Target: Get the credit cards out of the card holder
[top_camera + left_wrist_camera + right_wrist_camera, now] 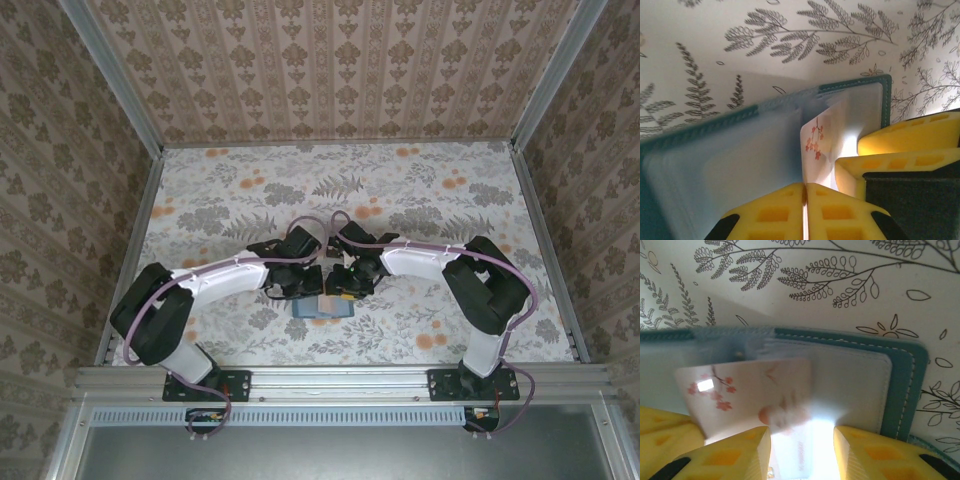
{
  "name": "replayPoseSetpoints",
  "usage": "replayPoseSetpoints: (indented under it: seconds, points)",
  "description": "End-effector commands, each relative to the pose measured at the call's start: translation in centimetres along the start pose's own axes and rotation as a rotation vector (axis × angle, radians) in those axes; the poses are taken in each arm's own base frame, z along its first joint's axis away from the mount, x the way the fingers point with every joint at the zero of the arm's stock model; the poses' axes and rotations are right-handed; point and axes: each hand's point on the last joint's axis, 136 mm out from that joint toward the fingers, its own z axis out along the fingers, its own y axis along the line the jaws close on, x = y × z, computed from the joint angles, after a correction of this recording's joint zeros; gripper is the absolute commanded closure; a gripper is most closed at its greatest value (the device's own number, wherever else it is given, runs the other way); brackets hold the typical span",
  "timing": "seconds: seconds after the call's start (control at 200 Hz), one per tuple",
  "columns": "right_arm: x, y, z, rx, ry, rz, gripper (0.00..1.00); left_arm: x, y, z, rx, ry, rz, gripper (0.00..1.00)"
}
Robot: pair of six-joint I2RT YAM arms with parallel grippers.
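The card holder (322,307) lies open on the floral table between both arms; its teal rim (855,84) and pale grey-blue inside (860,385) show close up. One of the credit cards (822,145), white with red blossoms, stands up out of it. My left gripper (805,200) is shut on this card's edge. The same card (740,390) lies across the left of the right wrist view. My right gripper (802,455) hangs just over the holder's right half with its jaws apart. Its yellow fingers (910,135) stand right beside the card.
The floral table surface (400,200) stretches free behind the arms, and patterned walls (340,60) close it in at the back and sides. Both arms crowd together over the holder near the table's front edge (340,370).
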Motion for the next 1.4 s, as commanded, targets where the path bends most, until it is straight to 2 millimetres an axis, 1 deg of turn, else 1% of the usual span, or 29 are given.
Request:
replayPoseSetpoints:
  seconds: [0.0, 0.17, 0.335, 0.41, 0.56, 0.73, 0.85, 1.02, 1.24, 1.285, 1.395]
  points:
    - [1.2, -1.8, 0.5, 0.076, 0.035, 0.010, 0.60, 0.2, -1.7, 0.1, 0.035, 0.013, 0.036, 0.91]
    - [1.3, -1.9, 0.6, 0.075, 0.038, 0.012, 0.61, 0.3, -1.9, 0.1, 0.051, 0.008, 0.024, 0.88]
    - [1.3, -1.9, 0.6, 0.078, 0.037, 0.010, 0.61, 0.4, -1.0, -0.2, 0.027, -0.007, 0.010, 0.95]
    - [1.3, -1.9, 0.5, 0.078, 0.035, 0.009, 0.61, 0.5, -0.7, -0.8, 0.012, -0.018, 0.013, 0.97]
    - [1.3, -2.0, 0.6, 0.082, 0.038, 0.010, 0.61, 1.1, 0.7, -2.2, -0.038, -0.028, 0.013, 0.99]
    - [1.2, -1.9, 0.5, 0.082, 0.034, 0.009, 0.61, 1.6, 1.8, -3.6, -0.061, -0.038, 0.009, 0.99]
    - [1.2, -1.8, 0.4, 0.078, 0.031, 0.012, 0.61, 1.6, 1.3, -4.0, -0.045, -0.034, 0.017, 0.98]
    - [1.3, -1.5, 0.4, 0.073, 0.031, 0.008, 0.61, 1.3, -0.2, -3.1, -0.023, -0.008, 0.033, 0.98]
    - [1.5, -1.2, 0.5, 0.065, 0.031, 0.008, 0.62, 1.0, -1.2, -2.6, -0.021, -0.005, 0.036, 0.97]
    - [1.5, -1.2, 0.6, 0.064, 0.035, 0.006, 0.63, 1.0, -1.4, -2.5, -0.013, -0.005, 0.034, 0.96]
    - [1.6, -1.3, 0.8, 0.063, 0.038, 0.006, 0.72, 1.0, -1.8, -2.4, 0.006, -0.007, 0.028, 0.95]
